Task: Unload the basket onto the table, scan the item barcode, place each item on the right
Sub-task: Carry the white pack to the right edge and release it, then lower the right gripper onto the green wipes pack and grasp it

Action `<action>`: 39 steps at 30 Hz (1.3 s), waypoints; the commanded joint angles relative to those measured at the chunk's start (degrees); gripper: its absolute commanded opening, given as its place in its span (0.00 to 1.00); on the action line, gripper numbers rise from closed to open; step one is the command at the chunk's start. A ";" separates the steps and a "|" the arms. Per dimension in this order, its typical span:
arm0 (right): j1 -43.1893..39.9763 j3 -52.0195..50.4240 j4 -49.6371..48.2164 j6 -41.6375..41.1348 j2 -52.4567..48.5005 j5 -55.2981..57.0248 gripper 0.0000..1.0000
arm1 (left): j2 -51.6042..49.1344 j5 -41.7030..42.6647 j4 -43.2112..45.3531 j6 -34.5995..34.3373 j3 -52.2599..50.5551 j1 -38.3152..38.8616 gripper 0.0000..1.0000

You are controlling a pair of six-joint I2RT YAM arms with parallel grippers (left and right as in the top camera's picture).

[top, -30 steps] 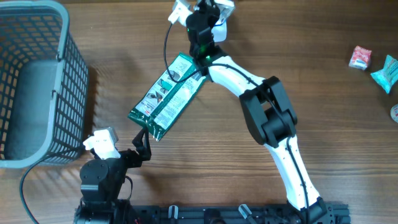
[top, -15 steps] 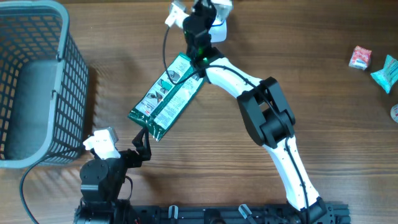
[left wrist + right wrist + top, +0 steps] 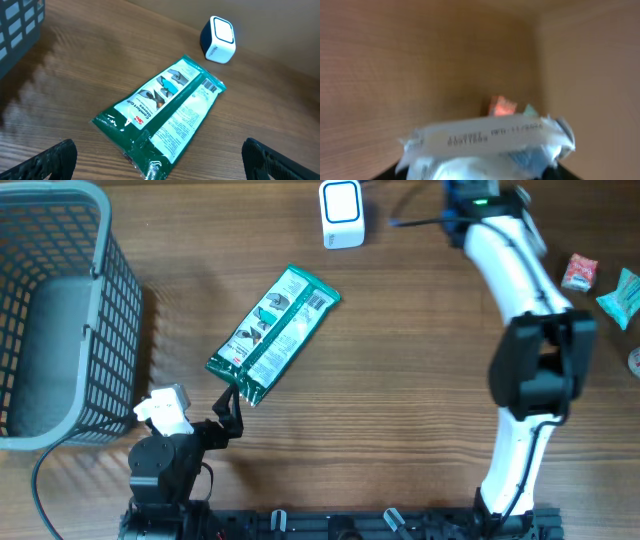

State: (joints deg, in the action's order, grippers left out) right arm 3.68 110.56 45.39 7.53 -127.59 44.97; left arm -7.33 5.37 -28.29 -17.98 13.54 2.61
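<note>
1. Overhead: green pkt (image 3: pixel 272 335) is lying flat on counter (image 3: pixel 420 400), its barcode corner pointing at scanner (image 3: pixel 341 213), near but not touching. R arm (image 3: pixel 520 280) is reaching back-right, well apart; R jaws blurred, can't tell.
2. L wrist: L jaws are standing wide, empty, pkt's near end just ahead. Best approach, I'd judge: gripping one end, keeping barcode uncovered, holding it square and steady to scanner window.
3. R wrist: white pkt (image 3: pixel 490 137) is filling low frame; R jaws hidden, grip unclear.

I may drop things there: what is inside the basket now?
Overhead, nothing shows inside the basket, only its bare grey floor. The slanted mesh walls cover the floor's edges, so those strips go unseen.
</note>
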 commanded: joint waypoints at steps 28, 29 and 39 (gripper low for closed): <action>21.88 -7.13 3.61 -50.34 7.02 -72.35 1.00 | 0.20 -0.76 0.15 -0.50 -0.24 -0.28 1.00; 23.93 -7.13 0.87 -50.82 6.99 -71.01 1.00 | 0.20 -0.76 0.15 -0.50 -0.24 -0.28 1.00; 37.03 -7.13 -20.37 -42.18 -1.77 -56.57 1.00 | 0.20 -0.76 0.15 -0.50 -0.24 -0.28 1.00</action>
State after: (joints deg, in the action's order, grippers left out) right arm 40.62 103.44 26.41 -37.76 -124.05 -15.27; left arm -7.33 5.37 -28.27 -17.98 13.54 2.61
